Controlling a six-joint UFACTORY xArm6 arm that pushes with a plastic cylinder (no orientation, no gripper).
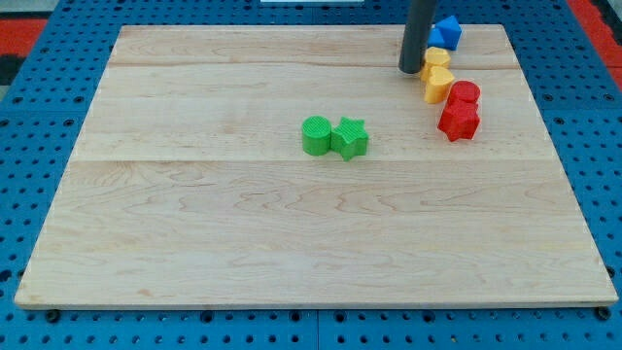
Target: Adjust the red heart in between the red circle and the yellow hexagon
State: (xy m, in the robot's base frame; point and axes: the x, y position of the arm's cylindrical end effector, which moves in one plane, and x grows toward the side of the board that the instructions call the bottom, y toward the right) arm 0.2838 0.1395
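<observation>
Two blocks touching mid-board: cylinder point(316, 135) left, star point(350, 138) right. Six-block chain point(450, 83) at top right; my tip point(410, 69) just left of it.

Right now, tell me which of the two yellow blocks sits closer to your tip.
The upper yellow block, at the view's top beside the blue blocks. My tip rests just left of it, about touching; the lower yellow block lies farther down, beside the red blocks.

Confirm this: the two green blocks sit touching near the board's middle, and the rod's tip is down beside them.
Not right. The green circle and green star do touch near the middle, but my tip is at the view's top right, beside the yellow blocks, as the camera view shows.
</observation>
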